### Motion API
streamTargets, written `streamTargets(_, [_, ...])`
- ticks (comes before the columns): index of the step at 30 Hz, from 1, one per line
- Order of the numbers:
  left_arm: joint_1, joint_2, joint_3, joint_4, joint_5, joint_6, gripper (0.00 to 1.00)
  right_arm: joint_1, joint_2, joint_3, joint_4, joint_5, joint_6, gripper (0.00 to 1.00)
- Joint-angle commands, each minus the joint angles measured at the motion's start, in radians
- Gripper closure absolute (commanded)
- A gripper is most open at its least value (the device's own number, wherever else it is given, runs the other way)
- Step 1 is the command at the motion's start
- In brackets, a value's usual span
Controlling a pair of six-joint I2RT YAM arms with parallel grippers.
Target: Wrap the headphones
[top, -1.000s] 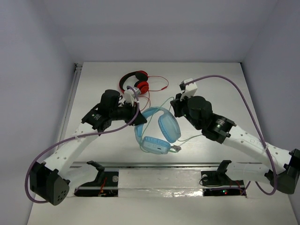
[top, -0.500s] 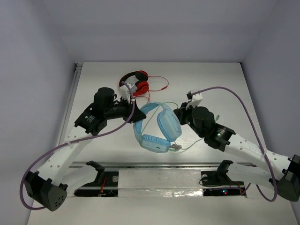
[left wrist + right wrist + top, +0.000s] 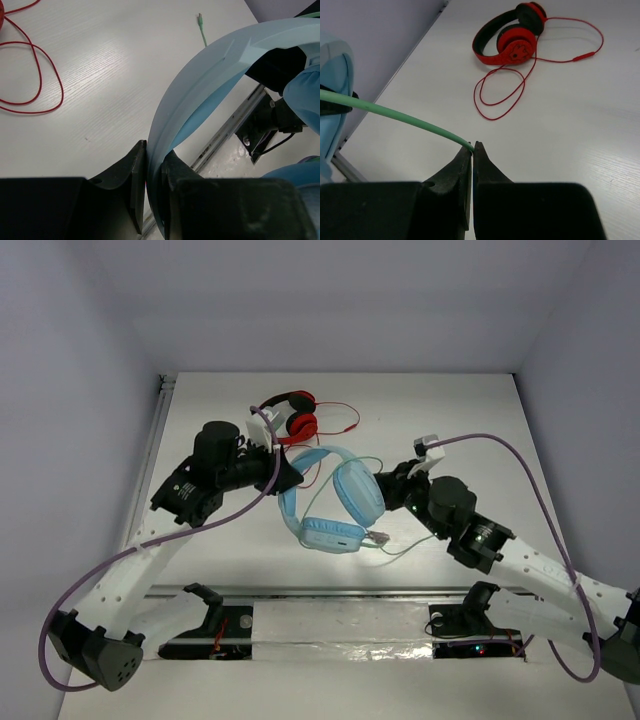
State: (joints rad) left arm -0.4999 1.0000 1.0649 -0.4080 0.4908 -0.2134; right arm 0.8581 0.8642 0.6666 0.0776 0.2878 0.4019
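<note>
Your left claw point(image 3: 152, 152) is clamped on the band of the headphones point(image 3: 358, 495), which are in the middle of the desk point(image 3: 450, 420) between both arms. Your right claw point(image 3: 472, 148) is pinched tight on their green cable point(image 3: 395, 115). The red headphones point(image 3: 292, 416) lie just beyond, on the far side.

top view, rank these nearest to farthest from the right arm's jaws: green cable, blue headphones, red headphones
1. green cable: pinched there, touching.
2. blue headphones: ear cup just to the left.
3. red headphones: far back, up-left.
</note>
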Motion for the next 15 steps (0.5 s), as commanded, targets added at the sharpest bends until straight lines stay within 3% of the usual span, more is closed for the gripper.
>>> streamTargets(1, [0.000,-0.035,0.087,0.080,0.046,-0.049,1.00,-0.005,0.044,-0.025,0.074,-0.085,0.032,1.00])
streamTargets(4, [0.000,-0.021,0.112,0.119,0.089,-0.079,1.00,-0.005,0.052,-0.087,0.165,-0.176,0.064,0.99])
streamTargets(6, [0.000,-0.008,0.128,0.121,0.085,-0.087,1.00,-0.005,0.044,-0.125,0.218,-0.197,0.080,0.93])
streamTargets(10, [0.000,0.011,0.158,0.113,0.072,-0.087,1.00,-0.005,0.061,-0.156,0.272,-0.219,0.081,0.57])
streamTargets(13, [0.000,0.019,0.164,0.121,0.083,-0.095,1.00,-0.005,0.125,-0.163,0.294,-0.233,0.104,0.47])
streamTargets(15, [0.000,0.019,0.170,0.121,0.081,-0.095,1.00,-0.005,0.160,-0.180,0.323,-0.236,0.127,0.46])
